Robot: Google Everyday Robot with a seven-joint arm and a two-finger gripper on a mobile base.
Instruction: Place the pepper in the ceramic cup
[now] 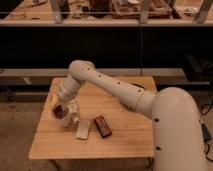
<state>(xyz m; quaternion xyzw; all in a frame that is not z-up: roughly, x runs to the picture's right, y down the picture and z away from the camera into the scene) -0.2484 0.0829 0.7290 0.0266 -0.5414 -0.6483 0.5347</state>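
Observation:
My gripper (61,111) is at the left side of the wooden table (125,137), at the end of the white arm that reaches in from the right. It is shut on the pepper (60,111), a small dark-red piece held between the fingers. The gripper hangs right over the ceramic cup (70,119), a pale white round cup standing on the table. The gripper hides most of the cup's rim. I cannot tell whether the pepper's tip is inside the cup.
A small white block (82,129) lies just right of the cup. A flat dark bar with red markings (103,126) lies beside it. Dark shelving with cluttered items stands behind the table. The floor lies to the left.

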